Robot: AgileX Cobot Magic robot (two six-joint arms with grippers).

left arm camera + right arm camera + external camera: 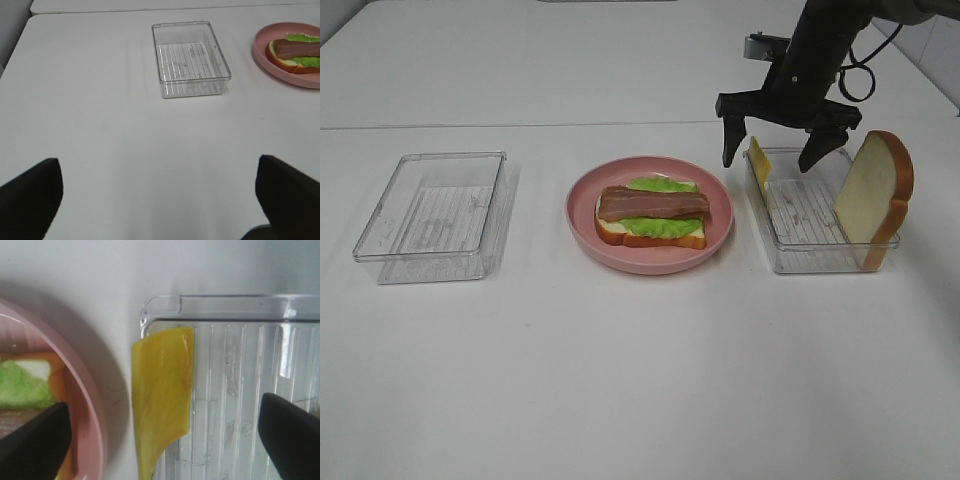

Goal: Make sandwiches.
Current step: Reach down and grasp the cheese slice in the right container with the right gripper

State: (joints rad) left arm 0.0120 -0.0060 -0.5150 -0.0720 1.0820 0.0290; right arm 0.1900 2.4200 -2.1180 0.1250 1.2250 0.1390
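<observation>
Item: half-built sandwich stack (652, 212), white bread, green lettuce, brown bacon, on round pink plate (650, 265).
Right gripper (768, 158): fingers spread, empty, above thin yellow cheese slice (162, 405) leaning on clear plastic tray (820, 262) wall.
Left gripper (160, 200): spread, empty.
Risk: the tilted cheese likely slips the pinch or falls flat.

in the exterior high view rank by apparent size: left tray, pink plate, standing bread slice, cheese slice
1. left tray and pink plate, too alike to rank
2. standing bread slice
3. cheese slice
</observation>
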